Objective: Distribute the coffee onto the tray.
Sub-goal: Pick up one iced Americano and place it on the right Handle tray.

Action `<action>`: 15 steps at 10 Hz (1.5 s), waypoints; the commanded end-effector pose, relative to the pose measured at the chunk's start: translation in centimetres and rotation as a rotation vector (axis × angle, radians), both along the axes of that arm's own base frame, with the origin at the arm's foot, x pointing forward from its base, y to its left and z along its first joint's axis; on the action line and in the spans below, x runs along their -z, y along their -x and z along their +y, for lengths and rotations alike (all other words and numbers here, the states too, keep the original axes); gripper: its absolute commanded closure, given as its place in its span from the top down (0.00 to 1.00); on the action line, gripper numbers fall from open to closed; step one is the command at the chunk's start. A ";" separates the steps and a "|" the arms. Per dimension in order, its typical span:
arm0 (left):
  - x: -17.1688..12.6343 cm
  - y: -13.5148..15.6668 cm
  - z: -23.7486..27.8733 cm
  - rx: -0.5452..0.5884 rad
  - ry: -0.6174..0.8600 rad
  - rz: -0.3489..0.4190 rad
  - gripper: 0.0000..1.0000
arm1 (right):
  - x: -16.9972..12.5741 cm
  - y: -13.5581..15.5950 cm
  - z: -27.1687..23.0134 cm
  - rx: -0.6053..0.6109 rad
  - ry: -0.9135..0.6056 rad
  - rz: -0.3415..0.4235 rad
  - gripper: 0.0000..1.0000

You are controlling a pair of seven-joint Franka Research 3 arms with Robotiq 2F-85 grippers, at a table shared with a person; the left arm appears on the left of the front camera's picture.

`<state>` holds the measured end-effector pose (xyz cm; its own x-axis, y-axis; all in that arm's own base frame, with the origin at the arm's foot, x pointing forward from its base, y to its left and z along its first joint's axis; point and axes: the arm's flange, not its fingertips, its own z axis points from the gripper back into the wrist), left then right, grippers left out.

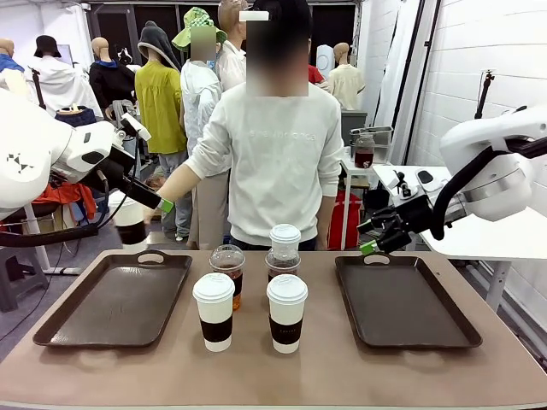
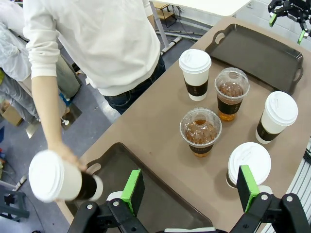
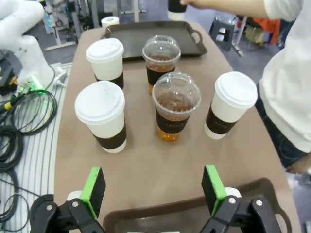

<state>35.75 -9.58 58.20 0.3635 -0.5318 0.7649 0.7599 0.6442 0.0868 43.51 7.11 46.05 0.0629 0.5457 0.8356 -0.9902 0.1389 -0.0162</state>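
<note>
Barely started: left tray [image 1: 111, 299] and right tray [image 1: 402, 299] both hold no cups. Five cups stand grouped mid-counter [image 1: 342, 376] between the trays: three paper cups [image 1: 214, 312] and two iced coffees [image 1: 227, 266]. The fourth paper cup [image 2: 53, 179] is in the person's hand [image 2: 67, 158] at the far end of the left tray, by its handle, seemingly not set down. Left tool [image 2: 190, 187] is open and empty, above the left tray. Right tool [image 3: 151, 189] is open and empty, over the right tray's edge, facing the cups. Paper cups are white with white lids and dark brown sleeves. Iced coffees are clear, dome-lidded, brown inside. All are upright.
</note>
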 end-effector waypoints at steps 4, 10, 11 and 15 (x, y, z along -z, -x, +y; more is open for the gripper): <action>0.0 -0.1 0.1 0.010 0.012 0.002 1.00 | -0.1 -0.1 0.0 0.007 0.013 0.000 1.00; 0.0 -0.1 0.1 0.010 0.012 0.002 1.00 | 5.6 -2.1 0.3 -0.012 -0.116 -0.068 1.00; 0.0 -0.1 0.1 0.010 0.012 0.002 1.00 | 6.9 -2.4 0.5 -0.028 -0.134 -0.057 1.00; 0.0 -0.1 0.1 0.010 0.012 0.002 1.00 | 12.1 -3.5 2.2 -0.109 -0.255 -0.047 1.00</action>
